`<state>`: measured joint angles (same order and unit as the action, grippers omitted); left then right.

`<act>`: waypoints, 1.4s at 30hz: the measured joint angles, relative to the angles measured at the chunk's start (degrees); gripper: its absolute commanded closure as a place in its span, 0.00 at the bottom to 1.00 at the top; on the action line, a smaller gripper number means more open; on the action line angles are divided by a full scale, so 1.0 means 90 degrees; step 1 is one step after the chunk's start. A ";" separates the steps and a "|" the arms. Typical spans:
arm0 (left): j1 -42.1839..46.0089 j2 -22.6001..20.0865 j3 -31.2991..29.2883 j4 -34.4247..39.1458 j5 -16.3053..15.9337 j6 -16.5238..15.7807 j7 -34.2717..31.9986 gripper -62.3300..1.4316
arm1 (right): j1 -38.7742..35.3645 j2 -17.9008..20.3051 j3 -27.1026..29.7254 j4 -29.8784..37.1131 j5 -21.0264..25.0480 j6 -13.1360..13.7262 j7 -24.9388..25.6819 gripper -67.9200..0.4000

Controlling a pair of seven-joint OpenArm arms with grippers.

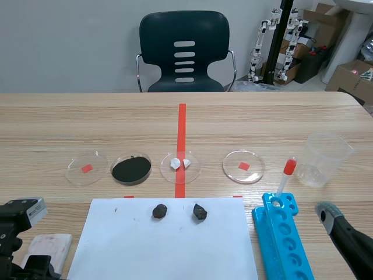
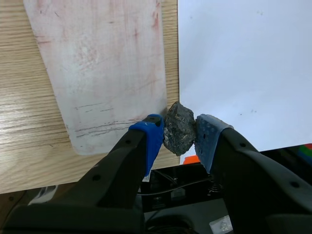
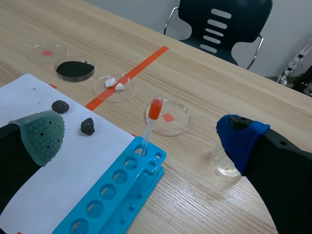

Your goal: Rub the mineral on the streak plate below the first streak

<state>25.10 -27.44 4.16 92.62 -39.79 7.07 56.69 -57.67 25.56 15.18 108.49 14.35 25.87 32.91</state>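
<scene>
**Mineral pinched in the left gripper at the streak plate's near corner**

Your left gripper (image 2: 179,132) is clamped on the mineral (image 2: 179,127), a rough grey-black lump squeezed between the two blue pads (image 2: 153,136). Take 12 o'clock as straight ahead of the fingers. The streak plate (image 2: 97,68) lies from 10 to 12 o'clock, a pale tile smeared with faint reddish marks. A few thin dark streaks (image 2: 97,127) cross it near its closest edge, at about 9 o'clock from the mineral. The mineral sits at the plate's near corner, right by the edge of the white sheet (image 2: 243,63), which fills 12 to 2 o'clock. You cannot tell whether the stone touches the plate.

Your right gripper (image 3: 140,136) is spread wide with nothing in it. Ahead of it at 12 o'clock stands the blue rack (image 3: 131,195) with a red-bulbed pipette (image 3: 150,124) upright in it. A clear cup (image 3: 223,165) sits at 2 o'clock, just beside the blue pad.

In the scene view, with 12 o'clock pointing away from the robot, the first rock (image 1: 159,210) and the second rock (image 1: 200,212) lie side by side near the sheet's far edge. Beyond them, at 11 o'clock, is a dish of black powder (image 1: 131,169). At 12 o'clock is a dish of white chips (image 1: 180,165).
</scene>
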 measured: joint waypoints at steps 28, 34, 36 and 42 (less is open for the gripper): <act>0.0194 -0.0529 0.0000 0.0763 0.1044 -0.1127 -0.3536 0.80 | 0.0000 0.0000 0.0000 0.0000 0.0000 0.0000 -0.0002 0.00; 0.0413 -0.0748 0.0000 0.0763 0.1302 -0.1770 -0.4947 0.80 | 0.0000 0.0000 0.0000 0.0000 0.0000 -0.0002 -0.0002 0.00; 0.0566 -0.0777 0.0000 0.0782 0.1498 -0.1882 -0.5156 0.80 | 0.0000 0.0000 0.0000 0.0000 0.0000 -0.0005 -0.0002 0.00; 0.1105 -0.0782 -0.0070 0.1285 0.2222 -0.2195 -0.5421 0.80 | 0.0000 0.0000 0.0000 0.0000 0.0000 -0.0002 -0.0002 0.00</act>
<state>35.05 -34.48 3.53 104.18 -19.79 -12.69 7.90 -57.67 25.56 15.18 108.49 14.35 25.85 32.88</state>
